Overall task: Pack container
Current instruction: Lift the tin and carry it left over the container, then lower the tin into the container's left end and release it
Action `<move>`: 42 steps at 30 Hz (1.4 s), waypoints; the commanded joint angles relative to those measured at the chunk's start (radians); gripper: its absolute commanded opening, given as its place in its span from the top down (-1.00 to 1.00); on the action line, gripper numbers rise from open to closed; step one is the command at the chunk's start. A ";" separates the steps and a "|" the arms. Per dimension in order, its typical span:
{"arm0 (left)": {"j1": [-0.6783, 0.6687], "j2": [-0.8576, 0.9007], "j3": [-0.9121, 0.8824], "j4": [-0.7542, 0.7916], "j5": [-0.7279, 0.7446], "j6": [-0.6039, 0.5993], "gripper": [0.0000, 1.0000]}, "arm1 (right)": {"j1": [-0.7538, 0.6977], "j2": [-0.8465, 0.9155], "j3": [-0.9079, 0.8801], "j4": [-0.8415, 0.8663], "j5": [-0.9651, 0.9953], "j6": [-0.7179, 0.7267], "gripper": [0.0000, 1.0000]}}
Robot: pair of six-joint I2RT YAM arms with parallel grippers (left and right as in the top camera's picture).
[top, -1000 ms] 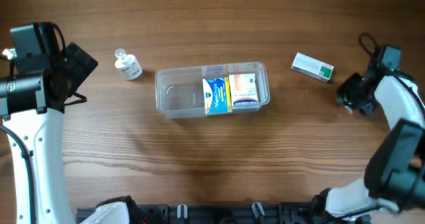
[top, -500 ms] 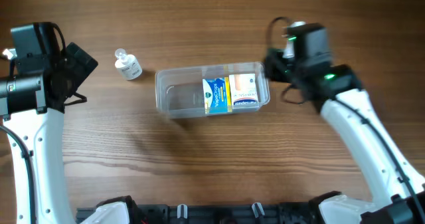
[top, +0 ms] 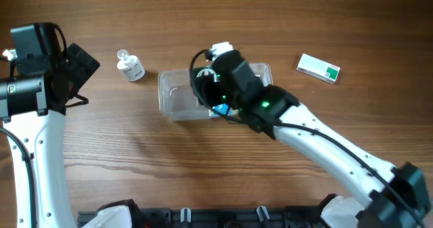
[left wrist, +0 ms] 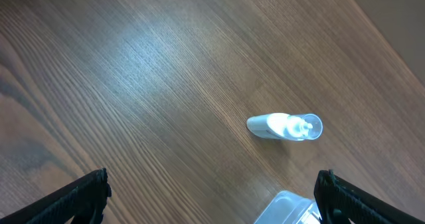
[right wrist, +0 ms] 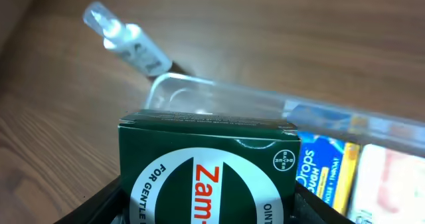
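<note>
The clear container sits in the middle of the top view on the wooden table, with a blue and yellow box inside. The right gripper hangs over it, squeezing a dark green box. At the far left, the left gripper is wide open and holds nothing, near a small bottle.

You are looking at a robot lab bench: the left arm and the right arm stand at a plain wood-grain table. The things set out are test props: a clear tub, a small bottle and a green box.
</note>
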 commanded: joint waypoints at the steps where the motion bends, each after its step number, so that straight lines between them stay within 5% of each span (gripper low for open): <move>1: 0.005 -0.003 0.011 -0.001 -0.006 0.001 -0.99 | 0.008 0.043 0.012 0.016 0.028 0.023 0.10; 42: 0.005 -0.003 0.011 -0.001 -0.006 0.001 -1.00 | 0.052 0.381 0.020 0.151 0.071 0.023 0.00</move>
